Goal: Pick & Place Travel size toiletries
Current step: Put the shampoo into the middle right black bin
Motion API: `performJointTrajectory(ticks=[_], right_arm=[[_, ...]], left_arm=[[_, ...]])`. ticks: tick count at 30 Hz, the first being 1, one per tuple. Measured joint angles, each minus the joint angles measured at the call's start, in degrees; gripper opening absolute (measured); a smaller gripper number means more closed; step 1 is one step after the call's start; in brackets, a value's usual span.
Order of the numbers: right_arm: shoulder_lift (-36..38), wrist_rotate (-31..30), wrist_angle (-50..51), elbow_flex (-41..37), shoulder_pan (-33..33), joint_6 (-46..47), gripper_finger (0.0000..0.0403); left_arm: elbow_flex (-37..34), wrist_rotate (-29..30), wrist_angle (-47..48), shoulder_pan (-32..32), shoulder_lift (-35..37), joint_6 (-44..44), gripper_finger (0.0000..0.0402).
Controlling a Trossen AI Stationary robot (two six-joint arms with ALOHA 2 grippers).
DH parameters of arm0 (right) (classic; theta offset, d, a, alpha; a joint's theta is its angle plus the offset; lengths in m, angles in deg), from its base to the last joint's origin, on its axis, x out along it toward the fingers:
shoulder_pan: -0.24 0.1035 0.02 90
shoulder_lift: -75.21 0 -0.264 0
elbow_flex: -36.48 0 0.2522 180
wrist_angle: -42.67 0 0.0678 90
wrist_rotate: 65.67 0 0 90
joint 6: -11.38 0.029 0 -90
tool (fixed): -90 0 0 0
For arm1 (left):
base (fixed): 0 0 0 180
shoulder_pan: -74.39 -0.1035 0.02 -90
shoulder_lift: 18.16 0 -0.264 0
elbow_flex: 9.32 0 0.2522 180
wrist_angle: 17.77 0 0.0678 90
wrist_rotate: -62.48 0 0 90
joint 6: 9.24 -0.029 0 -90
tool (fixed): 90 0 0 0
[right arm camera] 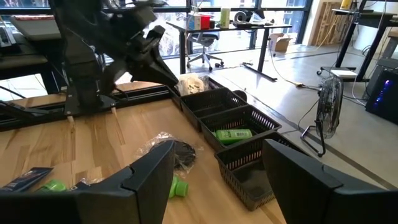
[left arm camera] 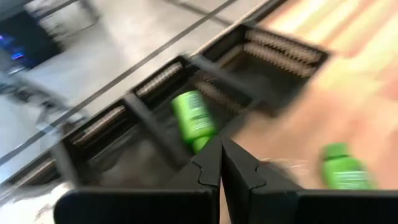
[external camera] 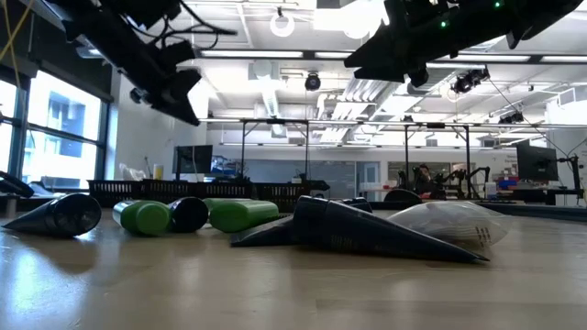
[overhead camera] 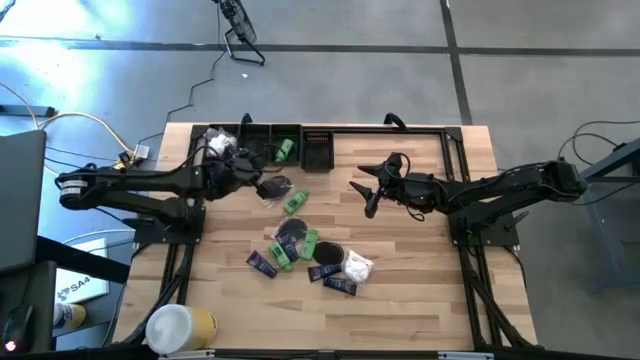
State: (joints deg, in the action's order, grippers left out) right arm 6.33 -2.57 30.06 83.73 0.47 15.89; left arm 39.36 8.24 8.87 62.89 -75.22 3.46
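Both my claws hang empty: left gripper (overhead camera: 268,187) closed beside the black divided plastic tray (overhead camera: 262,133), right gripper (overhead camera: 362,194) wide.

Green bottles (overhead camera: 295,203), blk tray (overhead camera: 317,149), white packet (overhead camera: 357,266).

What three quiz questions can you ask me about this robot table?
1. True or false: a green bottle lies inside a compartment of the black tray.
2. Look at the left gripper and the right gripper. Whose jaws are wide open? A: left. B: right.
3. Fill the gap: the big white-and-yellow cylinder sits at a table corner on the ____ arm's side.

Key: 1 true. 2 B; the left jaws are pressed shut with nothing between them. 3 left.
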Motion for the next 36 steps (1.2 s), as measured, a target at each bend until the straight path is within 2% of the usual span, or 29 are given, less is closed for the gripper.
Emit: performJointTrajectory(ticks=[11, 36], right_arm=[[0.0, 0.0, 0.0, 0.0, 0.0, -0.1, 0.0234], [0.0, 0.0, 0.0, 0.0, 0.0, -0.2, 0.0234]], left_arm=[[0.0, -12.6, -11.7, 1.8, 0.0, -8.9, 0.0000], [0.0, -12.9, -12.3, 1.8, -0.1, -9.4, 0.0000]])
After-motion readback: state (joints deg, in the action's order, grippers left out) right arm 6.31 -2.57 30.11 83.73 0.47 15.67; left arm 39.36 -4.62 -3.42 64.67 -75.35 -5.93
